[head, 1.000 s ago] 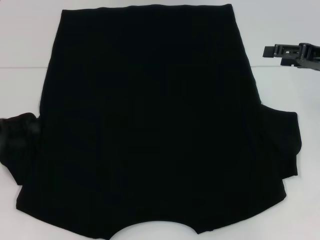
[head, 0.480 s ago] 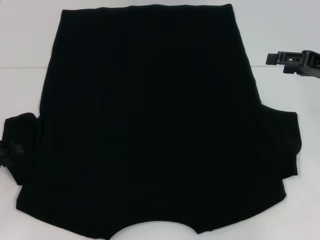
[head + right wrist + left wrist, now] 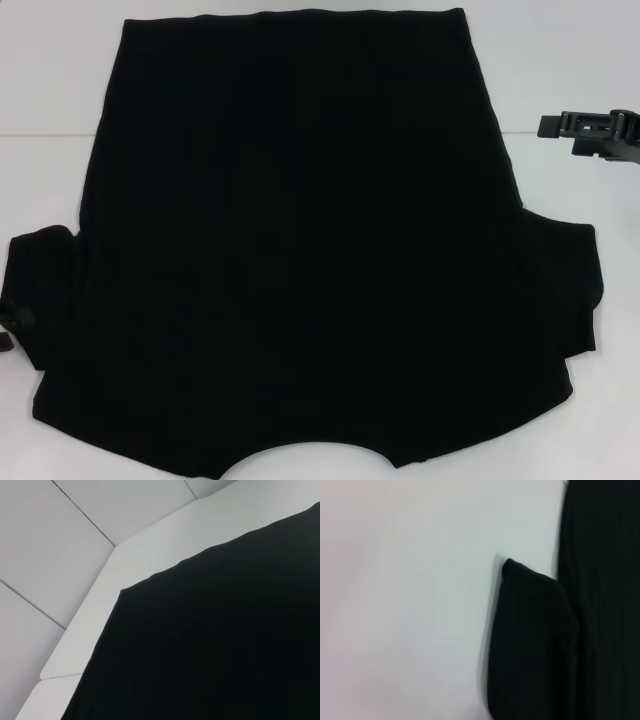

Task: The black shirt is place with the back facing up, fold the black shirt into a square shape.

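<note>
One black shirt [image 3: 300, 250] spread flat, one white table [image 3: 50, 80], right hand [image 3: 575, 126] beside

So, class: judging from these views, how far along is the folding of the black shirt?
Done: nothing; the black shirt lies flat on the white table, sleeves out. In hand: nothing gripped; the right gripper hovers off its right edge. Left: every fold into a square.

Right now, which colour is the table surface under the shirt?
Plain white table surface; the soft black shirt lies on it. Head view shows it best.
</note>
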You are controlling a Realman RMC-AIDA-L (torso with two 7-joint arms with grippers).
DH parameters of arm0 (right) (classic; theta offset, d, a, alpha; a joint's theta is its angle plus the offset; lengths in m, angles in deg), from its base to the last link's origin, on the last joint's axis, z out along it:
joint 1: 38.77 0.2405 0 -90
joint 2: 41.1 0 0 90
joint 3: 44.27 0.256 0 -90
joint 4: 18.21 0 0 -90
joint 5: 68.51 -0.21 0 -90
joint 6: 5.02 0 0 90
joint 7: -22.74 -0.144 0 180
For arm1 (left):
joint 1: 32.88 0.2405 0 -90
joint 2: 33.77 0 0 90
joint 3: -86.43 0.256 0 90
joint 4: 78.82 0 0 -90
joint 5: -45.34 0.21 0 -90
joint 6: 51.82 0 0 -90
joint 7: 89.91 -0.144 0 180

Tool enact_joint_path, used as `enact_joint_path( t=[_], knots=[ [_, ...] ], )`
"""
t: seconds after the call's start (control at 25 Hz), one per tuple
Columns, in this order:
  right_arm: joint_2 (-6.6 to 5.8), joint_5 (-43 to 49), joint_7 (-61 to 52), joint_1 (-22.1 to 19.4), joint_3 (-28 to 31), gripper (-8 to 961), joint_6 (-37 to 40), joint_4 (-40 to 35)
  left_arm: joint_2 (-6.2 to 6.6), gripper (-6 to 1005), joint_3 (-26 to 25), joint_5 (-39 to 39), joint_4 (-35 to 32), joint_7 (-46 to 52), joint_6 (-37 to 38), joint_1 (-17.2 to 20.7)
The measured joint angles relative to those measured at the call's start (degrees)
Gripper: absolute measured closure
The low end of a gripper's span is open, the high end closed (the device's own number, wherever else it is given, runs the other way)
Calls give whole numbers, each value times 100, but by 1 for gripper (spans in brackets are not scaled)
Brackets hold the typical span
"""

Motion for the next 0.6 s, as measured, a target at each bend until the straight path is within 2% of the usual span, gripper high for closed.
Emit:
enact_joint_path(
  t=[0.36,0.6],
  knots=[
    [0,0,-1,-25,0,87,-3,1,-2,534,58,5,385,-25,-293,-99],
    [0,0,-1,-34,3,87,-2,9,-13,549,59,-37,414,-155,-451,-165]
  ],
)
